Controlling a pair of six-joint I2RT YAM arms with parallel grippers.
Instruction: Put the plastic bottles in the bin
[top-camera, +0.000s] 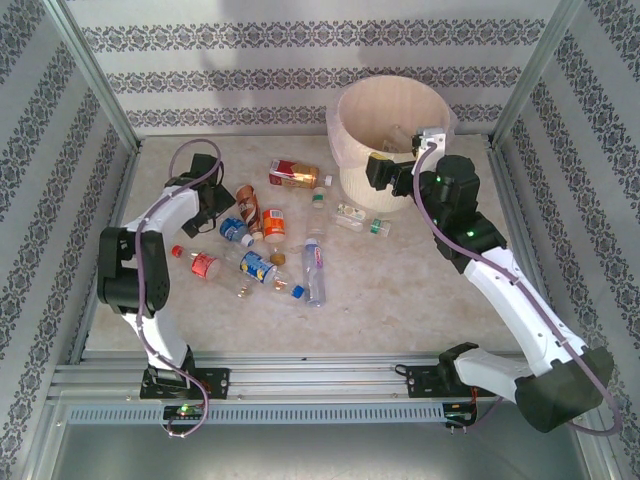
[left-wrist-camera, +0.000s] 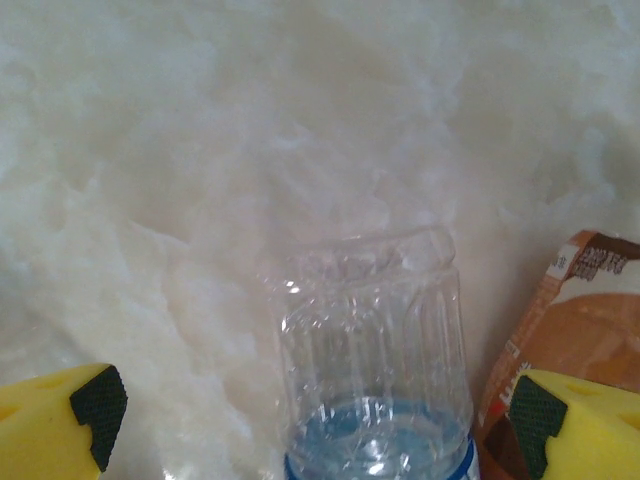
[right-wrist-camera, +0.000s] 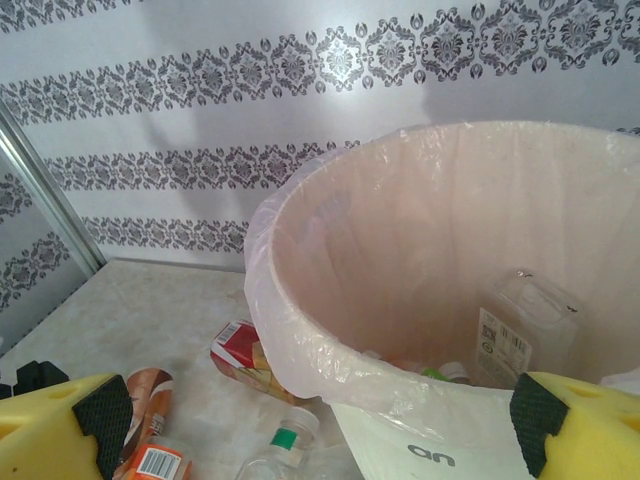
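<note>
Down at the left side of the table (top-camera: 400, 290), your left claw (left-wrist-camera: 315, 408) hovers with its jaws wide apart, and the blue-labelled bottle (left-wrist-camera: 370, 320) lies between them, not yet gripped. A brown-labelled bottle (left-wrist-camera: 590, 320) lies just beside it, close to your right-hand finger. Your right claw (right-wrist-camera: 318, 418) hangs at the near rim of the bin (top-camera: 380, 110), jaws apart and holding nothing. The bin stands at the back right, with at least one clear bottle (right-wrist-camera: 520, 320) already inside. Most of the plastic bottles (top-camera: 258, 265) lie scattered left of centre.

You seem to be at the pick-up step with the left arm. Next, lower it and close squarely across the bottle's body. Keep the far finger off the brown neighbour, and expect the thin, crushed plastic to flex or slip.
</note>
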